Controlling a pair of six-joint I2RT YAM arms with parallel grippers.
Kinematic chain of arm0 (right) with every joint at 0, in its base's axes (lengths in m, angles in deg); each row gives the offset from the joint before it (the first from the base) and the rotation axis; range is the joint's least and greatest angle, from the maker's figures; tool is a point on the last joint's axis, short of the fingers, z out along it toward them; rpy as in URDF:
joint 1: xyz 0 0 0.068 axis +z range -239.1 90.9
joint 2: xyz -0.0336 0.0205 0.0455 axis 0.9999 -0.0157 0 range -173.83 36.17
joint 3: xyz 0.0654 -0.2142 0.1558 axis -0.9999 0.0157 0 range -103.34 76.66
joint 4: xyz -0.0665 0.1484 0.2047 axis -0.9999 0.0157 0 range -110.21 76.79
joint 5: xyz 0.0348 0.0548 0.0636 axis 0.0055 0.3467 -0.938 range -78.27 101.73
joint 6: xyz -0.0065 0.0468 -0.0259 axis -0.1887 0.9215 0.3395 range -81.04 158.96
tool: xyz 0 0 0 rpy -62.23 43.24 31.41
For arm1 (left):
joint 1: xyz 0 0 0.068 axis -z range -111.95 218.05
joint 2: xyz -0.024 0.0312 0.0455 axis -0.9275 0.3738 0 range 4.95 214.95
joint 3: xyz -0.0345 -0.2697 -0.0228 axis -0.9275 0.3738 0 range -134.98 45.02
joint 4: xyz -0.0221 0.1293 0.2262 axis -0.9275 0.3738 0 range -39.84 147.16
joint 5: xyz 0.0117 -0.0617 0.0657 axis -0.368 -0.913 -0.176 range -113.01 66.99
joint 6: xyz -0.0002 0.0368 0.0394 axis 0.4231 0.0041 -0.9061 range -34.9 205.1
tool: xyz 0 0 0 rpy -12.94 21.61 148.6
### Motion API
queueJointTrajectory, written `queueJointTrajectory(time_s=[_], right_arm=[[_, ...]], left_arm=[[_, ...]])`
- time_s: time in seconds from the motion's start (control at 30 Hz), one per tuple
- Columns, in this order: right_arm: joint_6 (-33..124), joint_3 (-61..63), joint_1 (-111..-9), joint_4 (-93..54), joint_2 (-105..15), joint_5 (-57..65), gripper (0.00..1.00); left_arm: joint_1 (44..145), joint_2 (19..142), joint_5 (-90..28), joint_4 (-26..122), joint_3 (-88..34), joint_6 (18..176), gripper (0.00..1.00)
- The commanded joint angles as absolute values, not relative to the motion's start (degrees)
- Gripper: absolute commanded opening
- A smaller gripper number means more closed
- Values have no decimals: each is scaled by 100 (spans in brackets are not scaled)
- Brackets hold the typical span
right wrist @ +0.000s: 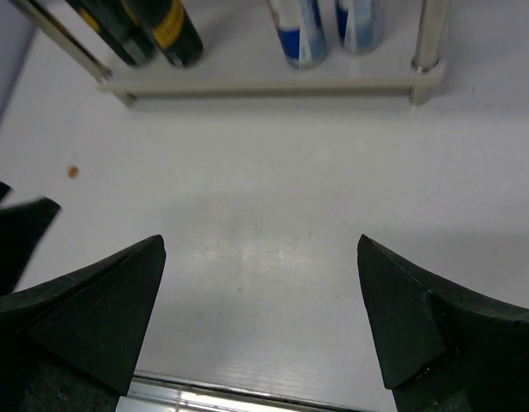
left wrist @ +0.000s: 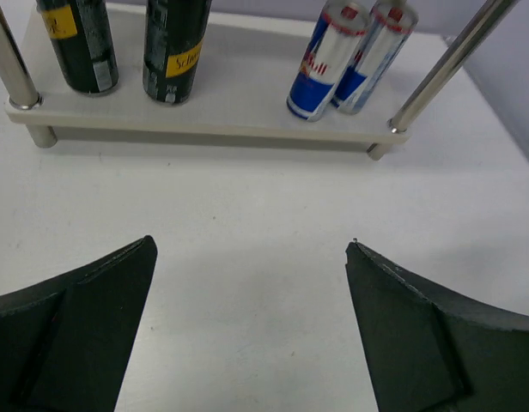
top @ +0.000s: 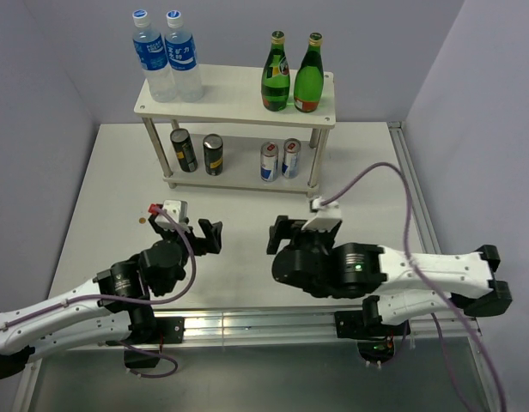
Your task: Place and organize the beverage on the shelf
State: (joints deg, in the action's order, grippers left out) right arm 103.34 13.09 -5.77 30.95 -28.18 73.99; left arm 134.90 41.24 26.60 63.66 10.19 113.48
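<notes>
Wide open and empty, both left gripper [left wrist: 252, 249] and right gripper [right wrist: 260, 245]. All drinks [top: 213, 154] on shelf [top: 234, 90]. Risk now: clipping a post [left wrist: 449, 64], toppling green bottles [top: 309, 75].

Robot lab, white table [top: 110, 197], plain grey walls [top: 41, 103]

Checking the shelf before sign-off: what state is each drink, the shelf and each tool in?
shelf: standing, both boards loaded
green bottles: upright, top board, right side
water bottles: upright, capped, top board, left side
dark cans: upright, lower board, left side
silver-blue cans: upright, side by side, lower board, right side
left tool: open, empty, above bare table
right tool: open, empty, above bare table
</notes>
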Motion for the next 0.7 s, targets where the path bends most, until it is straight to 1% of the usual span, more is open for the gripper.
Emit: queueJointTrajectory(time_s=[0.0, 0.03, 0.1, 0.13, 0.17, 0.23, 0.27, 0.37, 0.6, 0.67], right_arm=[[11096, 444, -350, 5089, -2483, 8747, 100], [10921, 250, -332, 5011, -2352, 8844, 100], [10061, 170, -297, 4407, -2193, 9021, 100], [9701, 213, -305, 4074, -2001, 9039, 100], [8966, 257, -305, 3365, -1912, 9039, 100], [8320, 467, -305, 2702, -1579, 9004, 100], [7778, 547, -305, 2081, -1473, 8978, 100], [7080, 872, -305, 1287, -1086, 8907, 100], [6595, 1004, -305, 950, -795, 8960, 100], [6664, 943, -305, 1124, -804, 8977, 100]], left_arm=[[13529, 4125, 2709, 6343, 260, 11410, 99], [13520, 4142, 2718, 6404, 144, 11384, 99], [13529, 4212, 2823, 6423, -128, 11297, 99], [13529, 4230, 2867, 6423, -190, 11183, 99], [13520, 4265, 2937, 6414, -252, 11138, 99], [13520, 4344, 2981, 6484, -489, 11059, 99], [13520, 4362, 2990, 6493, -551, 11042, 99], [13529, 4406, 3025, 6484, -718, 10910, 99], [13520, 4362, 3166, 6555, -850, 10857, 99], [13529, 4353, 3175, 6546, -850, 10857, 99]])
